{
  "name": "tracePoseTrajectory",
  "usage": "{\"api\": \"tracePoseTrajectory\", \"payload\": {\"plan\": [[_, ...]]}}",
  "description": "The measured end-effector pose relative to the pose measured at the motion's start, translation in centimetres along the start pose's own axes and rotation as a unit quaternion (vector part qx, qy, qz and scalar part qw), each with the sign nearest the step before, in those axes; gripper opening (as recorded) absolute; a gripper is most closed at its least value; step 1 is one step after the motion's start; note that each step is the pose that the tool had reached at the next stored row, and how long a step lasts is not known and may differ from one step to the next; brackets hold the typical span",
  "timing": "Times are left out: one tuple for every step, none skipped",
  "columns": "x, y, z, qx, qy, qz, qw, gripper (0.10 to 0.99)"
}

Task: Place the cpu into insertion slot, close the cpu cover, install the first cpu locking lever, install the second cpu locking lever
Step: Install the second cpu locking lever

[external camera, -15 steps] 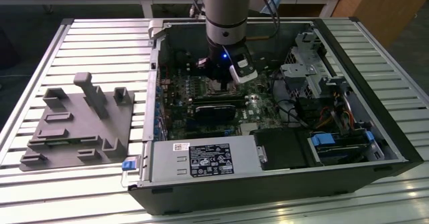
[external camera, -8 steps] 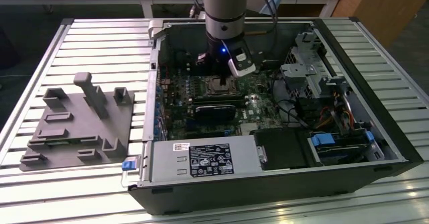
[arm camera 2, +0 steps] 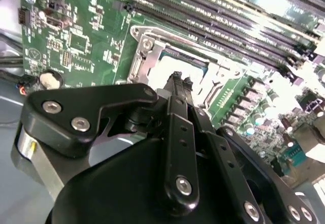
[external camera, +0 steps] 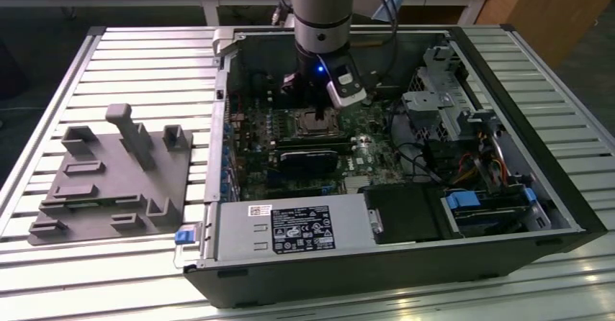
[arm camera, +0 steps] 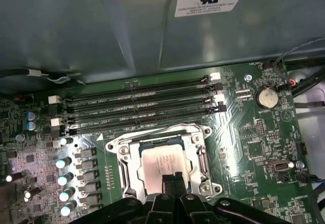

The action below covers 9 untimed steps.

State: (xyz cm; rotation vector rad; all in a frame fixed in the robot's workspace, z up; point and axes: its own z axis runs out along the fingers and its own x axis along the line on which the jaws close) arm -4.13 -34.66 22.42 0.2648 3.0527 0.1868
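Hand (arm camera: pixel 171 182) over cpu (arm camera: pixel 161 165); memory slots (arm camera: pixel 142 107), case wall (arm camera: pixel 101 31) crowd beyond.

Grey fixture tray (external camera: pixel 106 184), power supply (external camera: pixel 288 229)

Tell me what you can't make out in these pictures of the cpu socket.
- Near edge of the cpu and cpu cover: hidden behind the gripper in the first wrist view.
- The two locking levers: too thin to tell whether latched, in both wrist views.
- Most of the socket in the second wrist view: blocked by the gripper body and washed out by glare.
- The socket in the exterior view: partly covered by the arm.
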Motion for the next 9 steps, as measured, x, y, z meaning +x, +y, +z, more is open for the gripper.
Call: {"api": "tracePoseTrajectory", "payload": {"plan": [[-0.01, 0.02, -0.12, 0.0000, 0.0000, 0.000, 1.0000, 0.106], [-0.01, 0.03, -0.18, 0.0000, 0.0000, 0.000, 1.0000, 0.106], [-0.01, 0.04, -0.18, -0.0002, -0.0001, 0.000, 1.0000, 0.106], [-0.01, 0.04, -0.18, -0.0002, -0.0001, 0.000, 1.0000, 0.106], [-0.01, 0.04, -0.18, -0.0002, -0.0001, 0.000, 1.0000, 0.106], [-0.01, 0.04, -0.22, 0.0000, 0.0000, 0.000, 1.0000, 0.106], [-0.01, 0.05, -0.24, -0.0001, 0.0000, 0.000, 1.0000, 0.106], [-0.01, 0.05, -0.24, 0.0000, 0.0000, 0.000, 1.0000, 0.106], [-0.01, 0.05, -0.24, 0.0000, 0.0000, 0.000, 1.0000, 0.106]]}}
